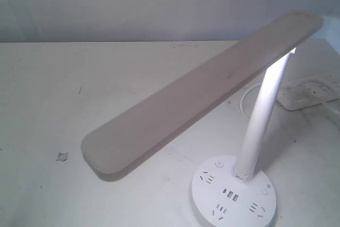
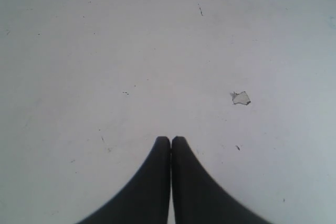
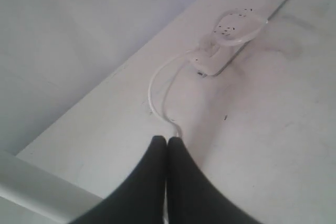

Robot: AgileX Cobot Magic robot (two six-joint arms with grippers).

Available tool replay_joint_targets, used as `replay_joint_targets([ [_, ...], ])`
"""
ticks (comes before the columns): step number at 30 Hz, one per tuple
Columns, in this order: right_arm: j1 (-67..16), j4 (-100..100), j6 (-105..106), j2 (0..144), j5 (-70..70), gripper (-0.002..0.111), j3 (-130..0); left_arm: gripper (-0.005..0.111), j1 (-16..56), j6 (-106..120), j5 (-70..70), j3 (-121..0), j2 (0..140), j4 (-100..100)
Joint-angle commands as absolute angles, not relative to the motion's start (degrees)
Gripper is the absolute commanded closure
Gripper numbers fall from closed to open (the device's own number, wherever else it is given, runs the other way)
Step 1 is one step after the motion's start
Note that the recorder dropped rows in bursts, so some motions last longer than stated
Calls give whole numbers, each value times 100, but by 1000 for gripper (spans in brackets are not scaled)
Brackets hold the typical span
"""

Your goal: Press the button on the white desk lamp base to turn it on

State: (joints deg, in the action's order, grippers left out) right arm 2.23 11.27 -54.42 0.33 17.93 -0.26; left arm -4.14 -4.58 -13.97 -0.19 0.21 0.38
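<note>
The white desk lamp stands at the lower right of the exterior view, its long flat bar head (image 1: 202, 94) slanting across the middle and glowing on its underside near the pole (image 1: 263, 115). The round white desk lamp base (image 1: 234, 195) shows sockets, dark USB ports and two small round buttons (image 1: 219, 164) (image 1: 264, 190). Neither gripper appears in the exterior view. My left gripper (image 2: 171, 141) is shut with nothing in it over bare table. My right gripper (image 3: 167, 141) is shut and empty, above the white cable (image 3: 157, 90).
A rectangular white power strip (image 3: 247, 22) with a plug in it lies at the table's far right edge (image 1: 311, 91), the cable looping from it. A small torn scrap (image 1: 62, 156) (image 2: 241, 98) lies on the white table at the left.
</note>
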Motion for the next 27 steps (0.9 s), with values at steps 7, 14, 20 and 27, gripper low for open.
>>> replay_joint_targets([
  [7, 263, 1982, -1435, 0, 1906, 108, 0, 107, -382, -475, -1414, 0, 0, 30],
  [14, 263, 1916, -1273, 0, 1917, 108, 0, 107, -382, -475, -1414, 0, 0, 30],
  [20, 263, 1223, -1273, 0, 1930, 108, 0, 107, -382, -475, -1414, 0, 0, 30],
  [27, 325, -872, -1273, 0, 1964, 108, 0, 107, -382, -475, -1414, 0, 0, 30],
])
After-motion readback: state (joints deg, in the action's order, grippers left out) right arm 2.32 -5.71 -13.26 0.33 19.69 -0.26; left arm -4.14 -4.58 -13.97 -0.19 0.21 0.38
